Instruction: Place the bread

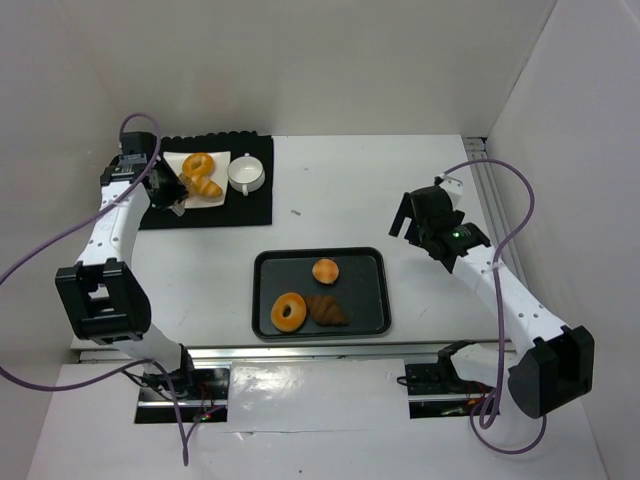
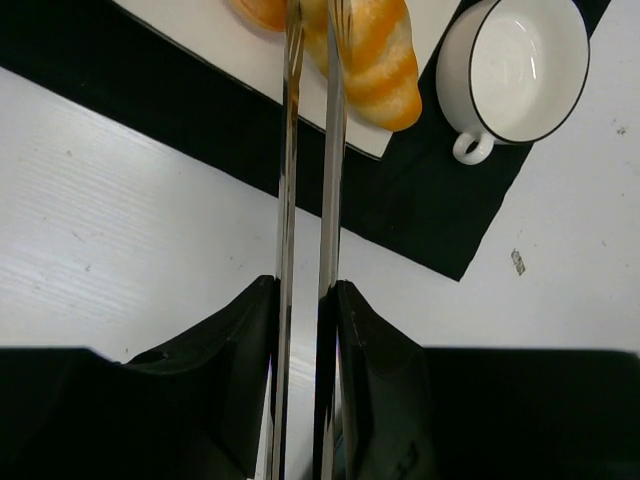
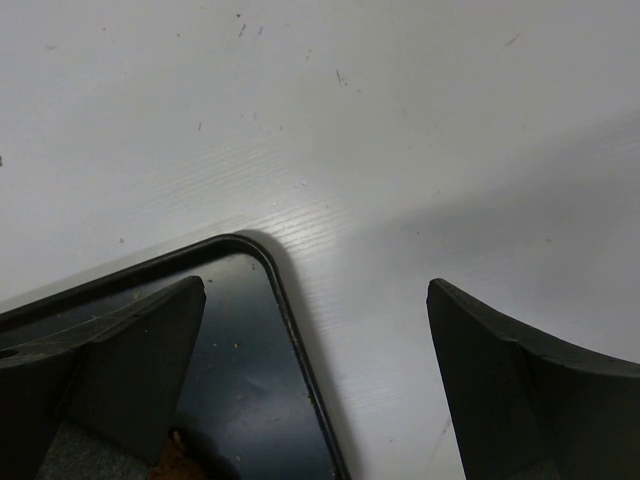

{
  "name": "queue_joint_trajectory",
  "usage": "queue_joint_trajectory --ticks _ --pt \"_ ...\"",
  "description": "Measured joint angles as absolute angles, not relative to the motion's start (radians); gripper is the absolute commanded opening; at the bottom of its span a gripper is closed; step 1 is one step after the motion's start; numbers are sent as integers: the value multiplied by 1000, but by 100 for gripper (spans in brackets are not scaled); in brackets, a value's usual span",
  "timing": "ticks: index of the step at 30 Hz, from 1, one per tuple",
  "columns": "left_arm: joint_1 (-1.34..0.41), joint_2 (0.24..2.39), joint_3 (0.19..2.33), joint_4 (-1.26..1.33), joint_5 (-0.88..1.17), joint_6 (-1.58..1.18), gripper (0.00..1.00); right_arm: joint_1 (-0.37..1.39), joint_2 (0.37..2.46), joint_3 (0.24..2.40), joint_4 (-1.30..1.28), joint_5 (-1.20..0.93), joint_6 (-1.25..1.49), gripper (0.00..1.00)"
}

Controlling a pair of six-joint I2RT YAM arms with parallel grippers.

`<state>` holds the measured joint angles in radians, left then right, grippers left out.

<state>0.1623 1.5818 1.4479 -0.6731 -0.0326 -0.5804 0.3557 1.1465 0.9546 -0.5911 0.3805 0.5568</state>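
While the right gripper (image 3: 312,300) hangs spread wide over the black rectangular tray's (image 3: 285,300) far right corner, the farther left gripper (image 2: 305,290) is pressed onto slim steel tongs (image 2: 288,180). Their tips reach the golden twisted bread roll (image 2: 385,60) on the white square plate (image 2: 190,30), far left. The roll's long axis nearly follows the blades, mostly to their right; whether they pinch it is unclear.

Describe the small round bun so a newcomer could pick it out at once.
Find the black rectangular tray in the middle of the white table. Three pastries lie in it; the small round golden bun sits alone toward its far edge. Unlike the golden ring doughnut and dark brown croissant on its near side, it has no hole and no pointed ends.
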Motion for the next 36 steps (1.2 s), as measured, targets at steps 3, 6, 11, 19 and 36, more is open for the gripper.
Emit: queue_joint_trajectory --ticks 3,6,11,19,36 --pt "160 1600 1450 -646 -24 -579 21 356 1158 954 -591 381 557 99" --pt "155 1602 1450 -631 -25 -577 41 356 1159 953 -591 381 556 99" --pt "136 1601 1451 -620 -38 -570 59 356 1159 953 -591 381 557 99" --pt "112 1591 1475 -632 -60 -551 62 356 1159 953 -591 380 557 99" --pt "-162 1500 1684 -685 -14 -474 58 356 1159 941 -587 381 557 99"
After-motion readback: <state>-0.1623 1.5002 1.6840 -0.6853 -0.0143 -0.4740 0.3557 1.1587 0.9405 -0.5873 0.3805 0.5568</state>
